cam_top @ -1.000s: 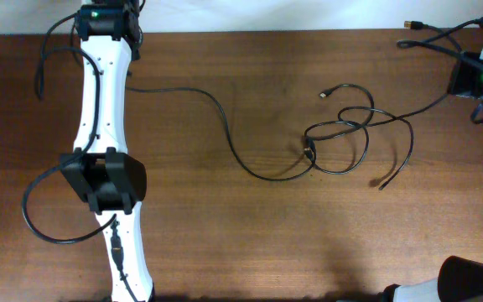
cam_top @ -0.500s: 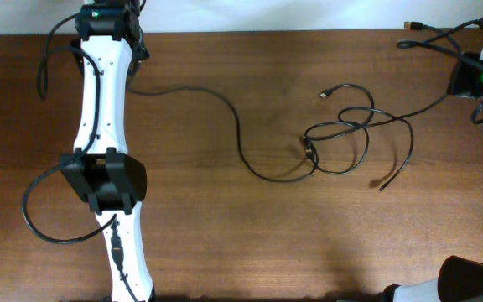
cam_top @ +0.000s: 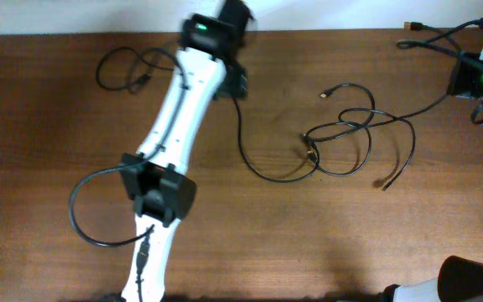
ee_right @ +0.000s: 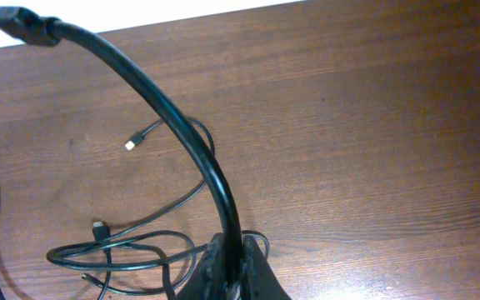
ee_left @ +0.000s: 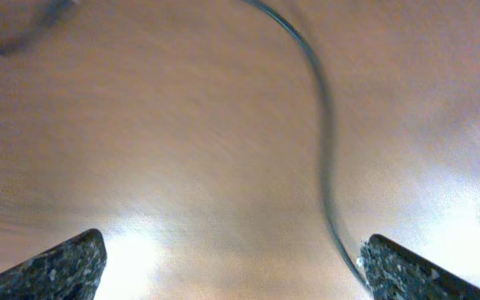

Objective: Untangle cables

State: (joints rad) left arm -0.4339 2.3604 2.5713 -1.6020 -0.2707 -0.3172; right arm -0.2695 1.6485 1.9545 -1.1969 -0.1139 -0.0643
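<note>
Left fingers (cam_top: 236, 13), at upper middle, are spread wide and hold nothing. Right fingers (ee_right: 227, 268) are clamped on one of the cables (cam_top: 350, 134), whose tangle lies centre-right on the counter (cam_top: 309, 235).

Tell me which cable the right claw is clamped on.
The cable arching out of the shut right claw, its plug sticking out beyond. The other cables lie loose on the table, gripped by nothing.

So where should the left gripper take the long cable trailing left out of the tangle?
Probably the long cable on its straight run, from above, jaws across it: there it lies flat and alone on the table, apart from the tangle.
</note>
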